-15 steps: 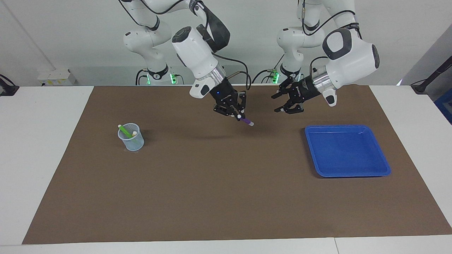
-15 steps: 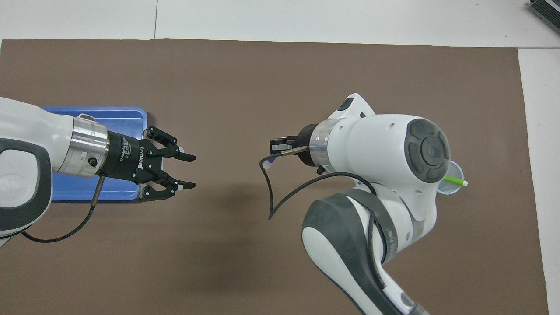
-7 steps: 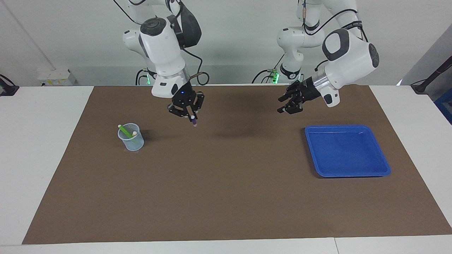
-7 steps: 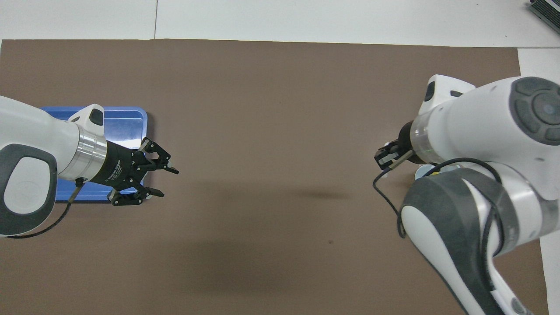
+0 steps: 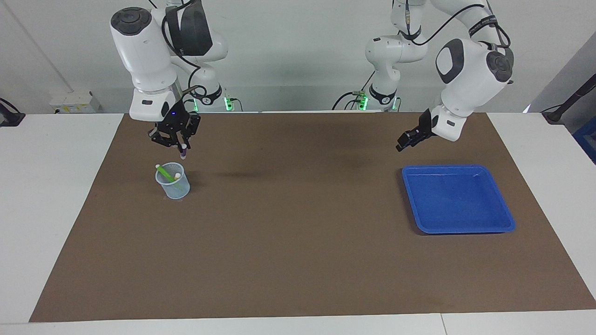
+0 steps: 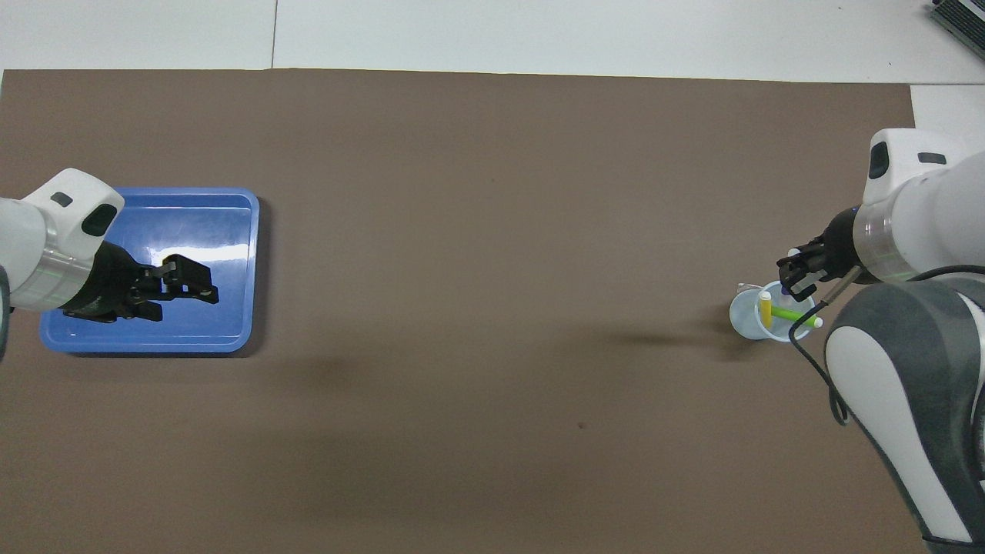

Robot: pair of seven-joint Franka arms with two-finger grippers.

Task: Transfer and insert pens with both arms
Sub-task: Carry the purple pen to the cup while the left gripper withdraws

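A brown mat (image 5: 298,260) covers most of the white worktop (image 5: 56,223). A blue tray (image 5: 458,199) with a raised rim lies flat on the mat toward the left arm's end. A small clear plastic cup (image 5: 173,183) stands upright on the mat toward the right arm's end, well apart from the tray. A thin black stand (image 5: 570,100) leans at the worktop's edge.

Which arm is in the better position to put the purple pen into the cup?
The right arm. Its tool already holds the purple pen just above the clear cup. The left tool waits over the blue tray, empty.
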